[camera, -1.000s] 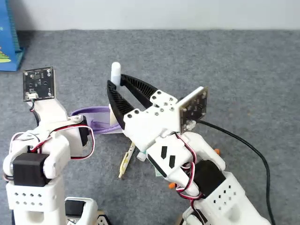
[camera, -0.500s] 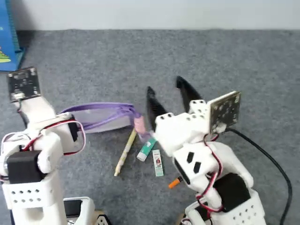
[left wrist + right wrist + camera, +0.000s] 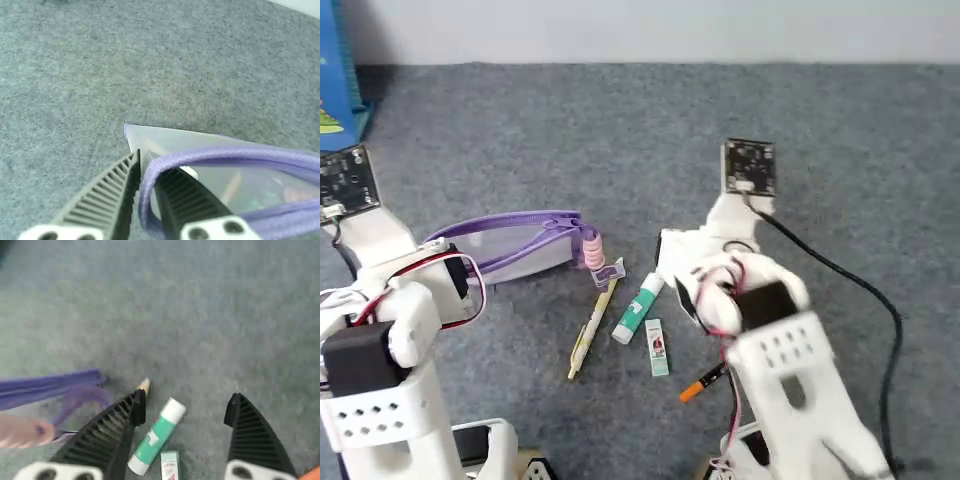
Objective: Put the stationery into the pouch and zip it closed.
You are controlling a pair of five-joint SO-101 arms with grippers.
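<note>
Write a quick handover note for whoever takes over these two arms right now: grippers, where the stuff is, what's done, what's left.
Left gripper: shut on the purple edge of the pouch, which it holds up off the carpet.
Right gripper: open, above the glue stick, touching nothing.
Loose on the carpet near the pouch's mouth: pencil, glue stick, small packet, and an orange pen by the right arm.
Done: pouch gripped, and its mouth looks open. I cannot tell what is inside.
Left: put those four items in, then zip it closed.

Fixed overhead view; two close wrist views; pouch (image 3: 520, 257) common throughout.
</note>
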